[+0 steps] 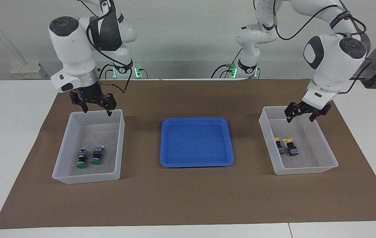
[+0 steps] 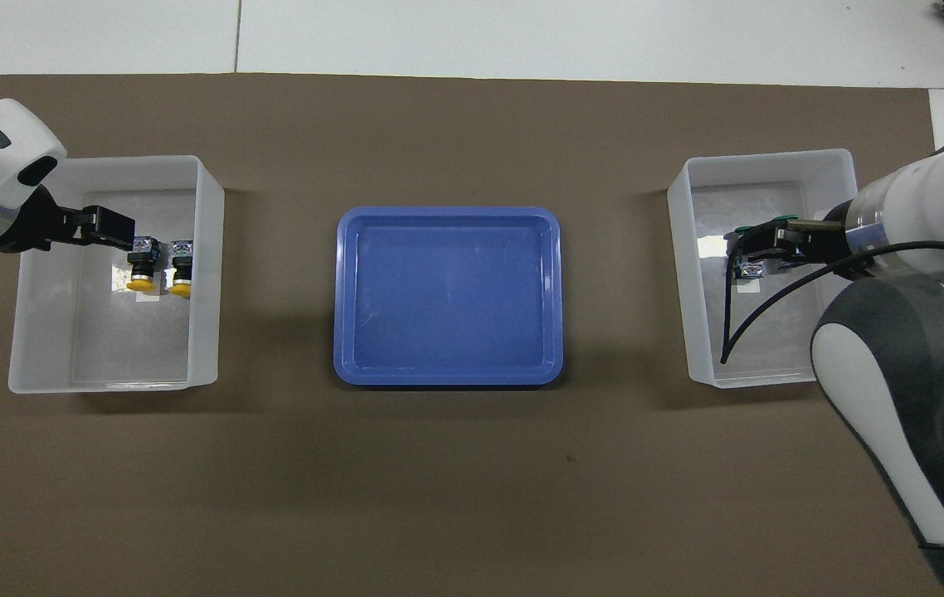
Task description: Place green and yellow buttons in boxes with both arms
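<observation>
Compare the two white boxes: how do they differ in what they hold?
The box at the right arm's end holds two green buttons; the box at the left arm's end holds two yellow buttons. Both are alike translucent bins, each under an open, empty gripper.

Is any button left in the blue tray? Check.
No. The blue tray holds nothing; the green buttons lie in one box and the yellow buttons in the other box.

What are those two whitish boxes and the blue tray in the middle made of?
The boxes look like thin translucent plastic with a frosted finish: the brown mat shows faintly through their walls. The blue tray seems to be opaque moulded plastic, smooth and slightly glossy, with rounded corners and a raised rim.
</observation>
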### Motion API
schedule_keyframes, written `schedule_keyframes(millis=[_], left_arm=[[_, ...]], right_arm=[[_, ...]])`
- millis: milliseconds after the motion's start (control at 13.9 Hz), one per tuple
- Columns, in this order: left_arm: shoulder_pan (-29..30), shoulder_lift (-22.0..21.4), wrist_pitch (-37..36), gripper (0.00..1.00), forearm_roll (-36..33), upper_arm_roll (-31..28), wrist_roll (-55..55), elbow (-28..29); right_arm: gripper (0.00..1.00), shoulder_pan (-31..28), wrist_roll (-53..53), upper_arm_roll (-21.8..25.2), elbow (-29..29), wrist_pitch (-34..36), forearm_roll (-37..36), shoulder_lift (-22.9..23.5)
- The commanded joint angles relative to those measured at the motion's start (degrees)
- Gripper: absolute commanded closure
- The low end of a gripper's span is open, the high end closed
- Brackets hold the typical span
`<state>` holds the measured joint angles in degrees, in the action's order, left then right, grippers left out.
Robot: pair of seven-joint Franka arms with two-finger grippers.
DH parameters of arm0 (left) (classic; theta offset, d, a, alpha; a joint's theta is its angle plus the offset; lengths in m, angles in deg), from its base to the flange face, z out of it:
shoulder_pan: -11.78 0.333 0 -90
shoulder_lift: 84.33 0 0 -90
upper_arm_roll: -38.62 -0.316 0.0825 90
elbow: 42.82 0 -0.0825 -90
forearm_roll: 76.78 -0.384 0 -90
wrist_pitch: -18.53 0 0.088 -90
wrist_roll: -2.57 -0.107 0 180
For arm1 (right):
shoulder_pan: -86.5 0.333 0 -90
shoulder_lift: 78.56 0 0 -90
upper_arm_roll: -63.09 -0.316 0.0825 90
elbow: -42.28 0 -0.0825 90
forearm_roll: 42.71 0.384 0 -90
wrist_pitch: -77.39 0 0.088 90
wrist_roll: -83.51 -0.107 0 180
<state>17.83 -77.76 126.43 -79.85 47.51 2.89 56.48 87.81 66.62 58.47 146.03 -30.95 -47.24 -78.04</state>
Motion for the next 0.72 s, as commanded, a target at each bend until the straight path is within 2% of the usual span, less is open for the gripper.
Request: schedule_keyframes(millis=[0, 647], left_arm=[[-0.77, -1.30, -1.29, 0.00, -0.97, -0.54, 0.38, 0.11], [-0.34, -1.30, 1.08, 0.00, -0.88, -0.54, 0.29, -0.07]], right_arm=[[0.00, -0.52, -0.16, -0.30, 0.49, -0.21, 1.63, -0.43], [0.00, -0.52, -0.16, -0.30, 0.57, -0.21, 1.63, -0.43]])
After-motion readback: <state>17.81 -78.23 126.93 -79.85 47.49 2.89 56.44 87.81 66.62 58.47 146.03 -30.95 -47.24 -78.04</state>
